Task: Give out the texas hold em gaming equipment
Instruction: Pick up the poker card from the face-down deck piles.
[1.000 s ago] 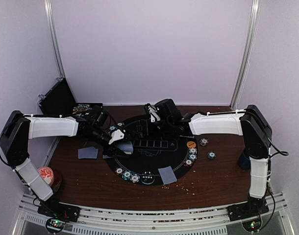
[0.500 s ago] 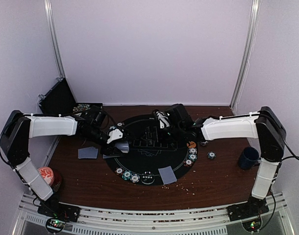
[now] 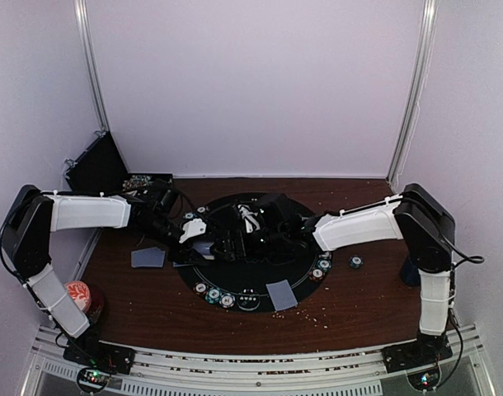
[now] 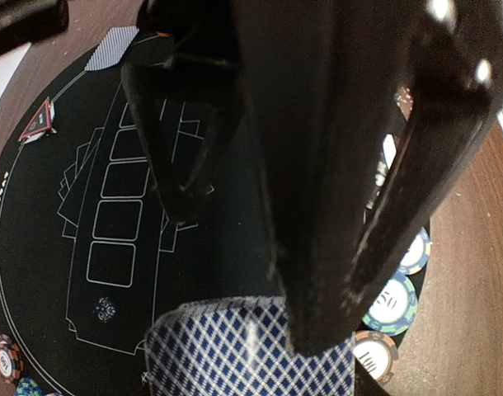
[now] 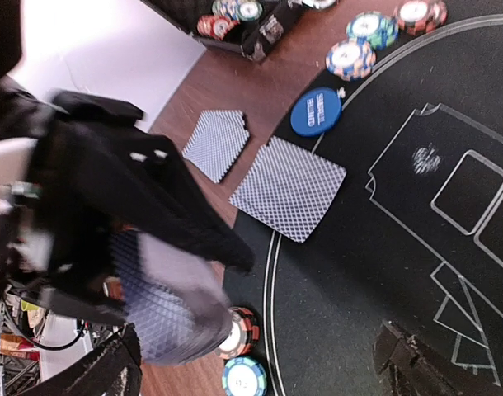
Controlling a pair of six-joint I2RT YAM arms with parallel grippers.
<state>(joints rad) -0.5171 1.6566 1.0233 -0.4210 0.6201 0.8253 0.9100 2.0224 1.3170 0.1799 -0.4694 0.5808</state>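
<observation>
My left gripper (image 3: 204, 245) is shut on a small deck of blue-diamond-backed playing cards (image 4: 235, 351) over the left part of the round black mat (image 3: 260, 268). My right gripper (image 5: 260, 363) reaches in from the right, open and empty, close beside that deck (image 5: 157, 318). Single cards lie on the wood (image 3: 148, 257), at the mat's left rim (image 5: 289, 188) and at its near rim (image 3: 282, 294). Striped chips sit along the rim (image 3: 218, 297), (image 3: 321, 268), (image 5: 245, 330). A blue button (image 5: 315, 111) and a red triangle marker (image 4: 39, 120) lie on the mat.
A dark blue mug (image 3: 410, 273) stands at the right, partly behind my right arm. A red-topped can (image 3: 78, 293) sits at the near left. A black box with more chips (image 3: 136, 181) is at the back left. One chip (image 3: 354, 262) lies on the wood to the mat's right.
My right arm has swung left across the mat, bringing its open gripper up beside the left one. My left gripper has held its place with the cards.
</observation>
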